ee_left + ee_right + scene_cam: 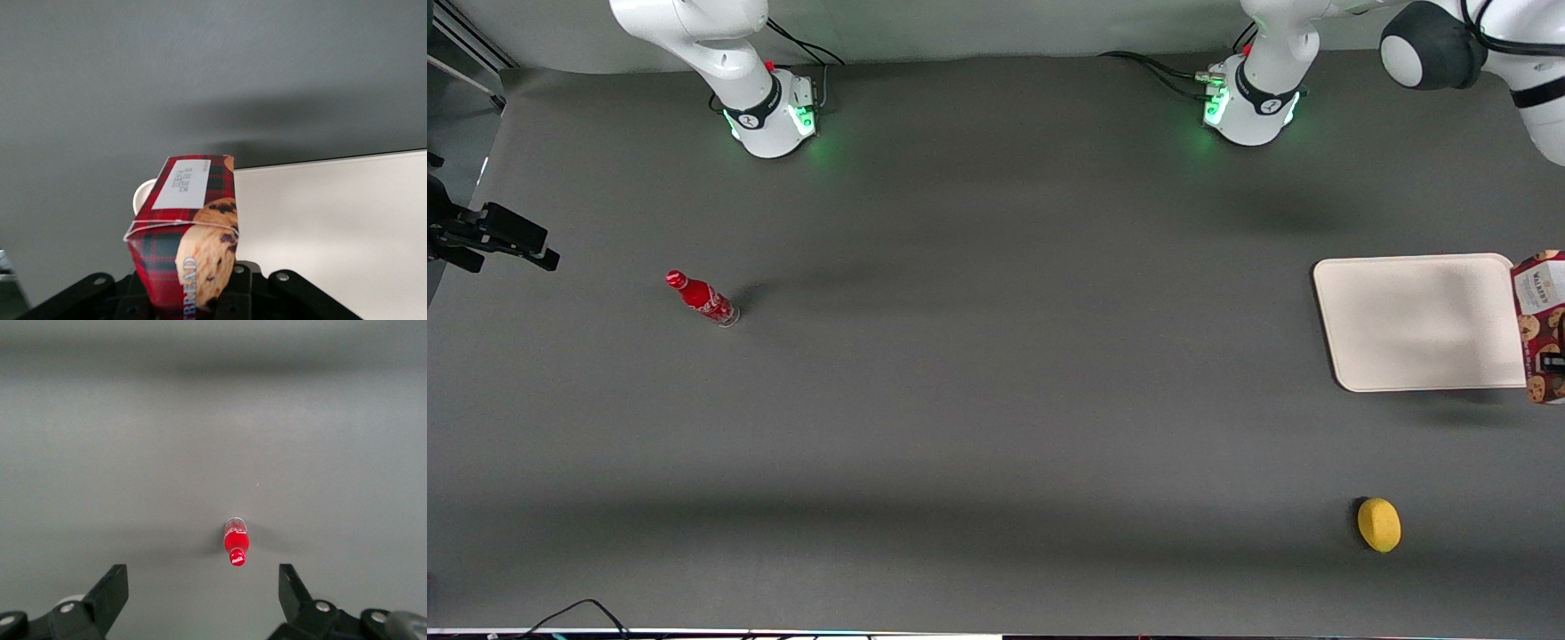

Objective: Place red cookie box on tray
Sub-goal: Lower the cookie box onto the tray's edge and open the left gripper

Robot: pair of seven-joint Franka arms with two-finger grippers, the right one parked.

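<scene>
**Box held at the tray's edge, not yet over it**

The left arm's gripper [193, 299] is pinching the red cookie box [187, 233] low on its body, jaws pressed against the two long faces. The white-labelled end points away from the wrist. Gripping it across the narrow width looks sensible: the carton is long and slim, so it can be carried without swinging much.

In the front view the red cookie box [1542, 325] sits at the tray's [1414, 320] short edge, the one toward the working arm's end of the table. It runs lengthwise along that rim. The shadow cast on the table [996, 400] and the tray's corner suggests the box is lifted, not resting. Whether it already overlaps the rim I cannot tell.

The tray [333, 220] is bare and much wider than the box, so there is plenty of open room. A short sideways carry toward the parked arm's end should bring the carton over the flat middle. The low rim is the one edge to clear, so the box should stay raised until it is past it.

Nothing crowds the path. A yellow lemon-like object [1378, 524] lies nearer the front camera, well apart from the tray. A small red bottle [701, 298] stands toward the parked arm's end.
</scene>
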